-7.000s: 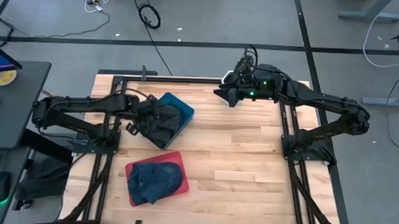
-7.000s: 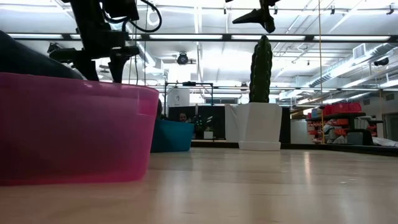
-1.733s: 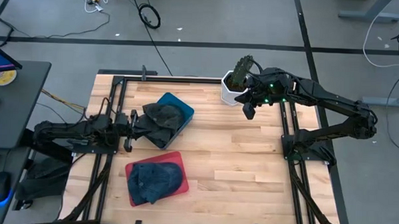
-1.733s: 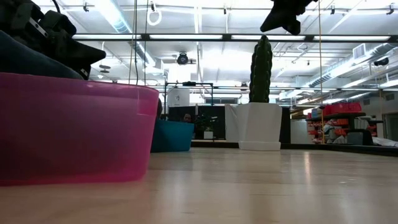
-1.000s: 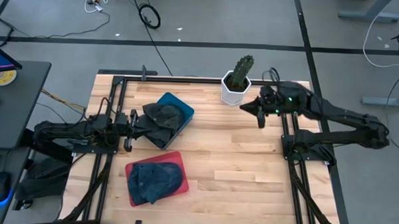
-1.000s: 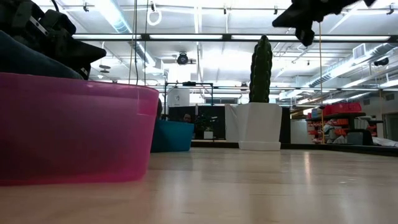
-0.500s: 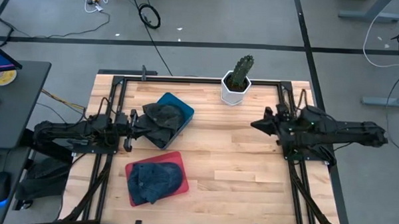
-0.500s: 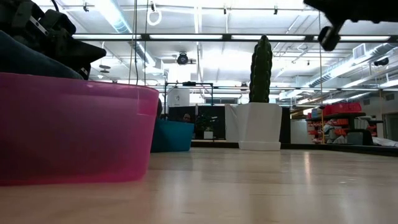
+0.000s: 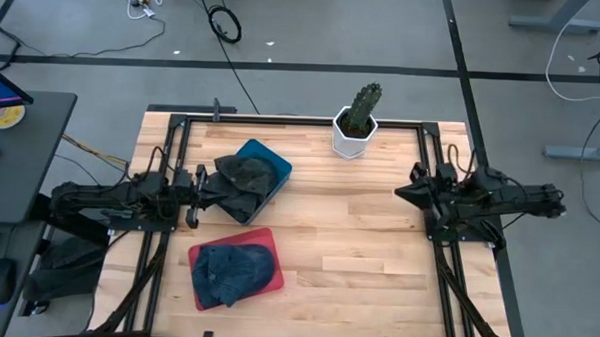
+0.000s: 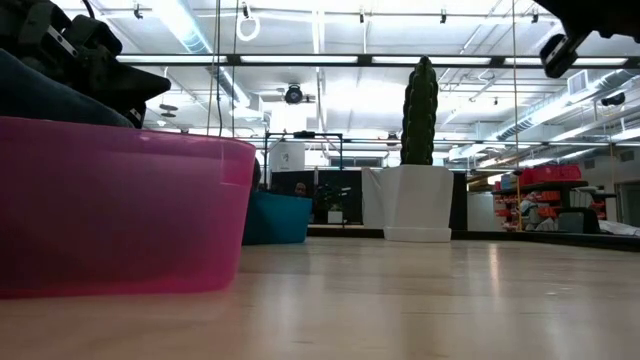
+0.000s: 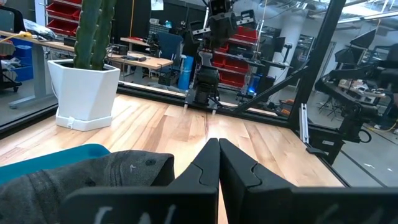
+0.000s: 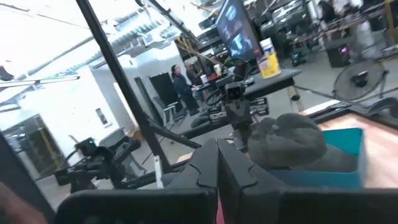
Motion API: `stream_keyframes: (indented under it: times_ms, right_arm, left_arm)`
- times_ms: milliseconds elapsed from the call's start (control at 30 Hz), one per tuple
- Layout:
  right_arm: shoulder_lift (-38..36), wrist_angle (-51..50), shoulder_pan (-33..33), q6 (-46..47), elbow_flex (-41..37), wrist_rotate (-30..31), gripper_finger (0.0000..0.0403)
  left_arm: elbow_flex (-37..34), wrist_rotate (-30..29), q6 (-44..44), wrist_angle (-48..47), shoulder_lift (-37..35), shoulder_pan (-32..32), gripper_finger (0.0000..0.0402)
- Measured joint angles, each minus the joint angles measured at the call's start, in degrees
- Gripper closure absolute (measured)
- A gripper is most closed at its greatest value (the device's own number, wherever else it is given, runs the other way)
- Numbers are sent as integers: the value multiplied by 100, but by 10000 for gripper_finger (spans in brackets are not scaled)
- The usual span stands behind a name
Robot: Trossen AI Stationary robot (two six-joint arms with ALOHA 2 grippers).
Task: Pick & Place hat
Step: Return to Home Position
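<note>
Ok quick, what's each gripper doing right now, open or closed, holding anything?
Left gripper: closed, holding nothing.
Right gripper: closed, holding nothing.

A robotics workshop: red storage bins (image 11: 239,67), workbenches (image 11: 140,60), ceiling strip lights (image 10: 188,22).

You have no text, label, brand, number or sign that can be read in any of these views. The dark screen (image 12: 238,32) in the right wrist view shows only blurred blue patches. The red storage bins (image 11: 61,9) in the left wrist view carry no legible markings.
</note>
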Motion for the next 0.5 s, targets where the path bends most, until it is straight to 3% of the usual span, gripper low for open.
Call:
stream_keyframes:
  times_ms: [200, 500]
  right_arm:
    - [-868, -586, 0, -3, -2, 178, 402]
    - [-916, -232, 7, -252, -311, 31, 402]
  left_arm:
    - [0, 0, -5, 0, 0, 2, 399]
    - [0, 2, -3, -12, 0, 2, 399]
